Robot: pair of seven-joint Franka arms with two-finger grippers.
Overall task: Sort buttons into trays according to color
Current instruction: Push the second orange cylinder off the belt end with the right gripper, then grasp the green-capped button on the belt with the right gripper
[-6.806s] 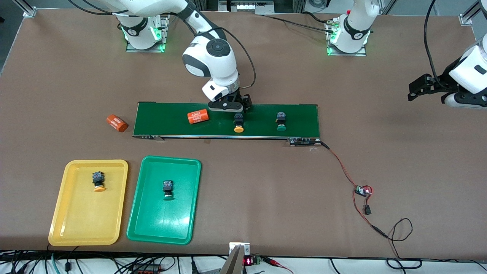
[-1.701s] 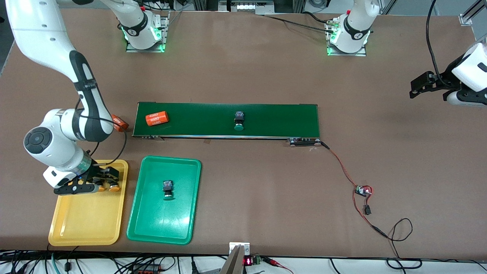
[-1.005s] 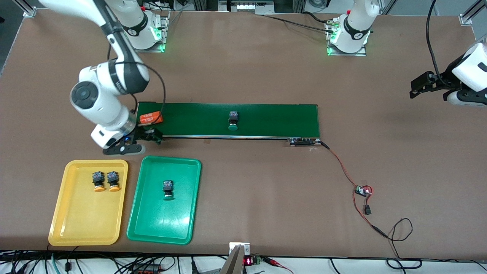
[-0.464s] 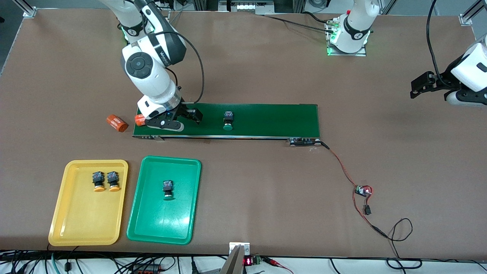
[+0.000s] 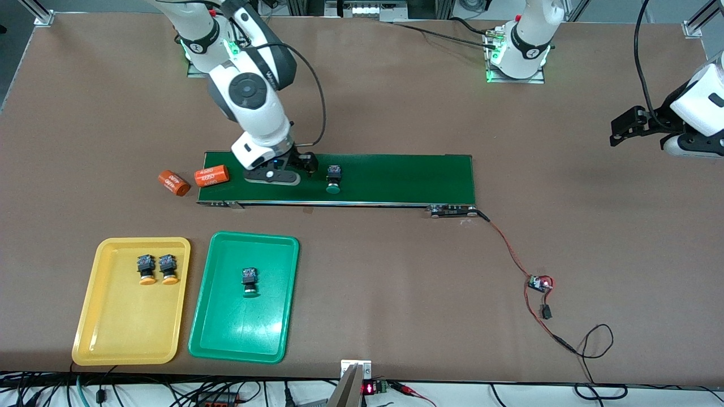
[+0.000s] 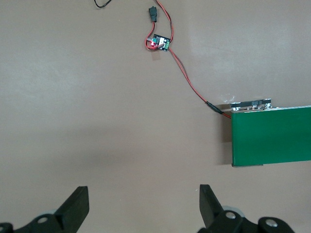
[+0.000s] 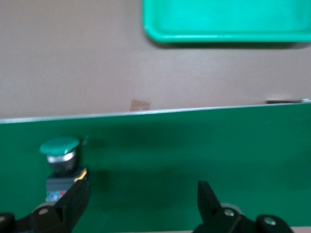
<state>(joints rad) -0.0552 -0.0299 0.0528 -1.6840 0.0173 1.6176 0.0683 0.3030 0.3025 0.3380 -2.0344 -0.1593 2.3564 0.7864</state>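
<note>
The right end effector [image 5: 294, 172] is hanging low over the belt [image 5: 396, 178], fingers spread wide and holding nothing, just beside the last green button [image 5: 333, 180], which is lying on the belt. To do the pick well, it should be sliding along until the black body sits centred between the fingers, then closing on the body, not the cap. The right wrist view is showing what the front view hides: the button [image 7: 60, 162] is off to one finger's side, perhaps touching it. The front view alone is showing two yellow buttons in the yellow tray [image 5: 90, 333] and one green in the green tray [image 5: 226, 339]. The left end effector [image 6: 141, 206] is waiting wide open over bare bench.
</note>
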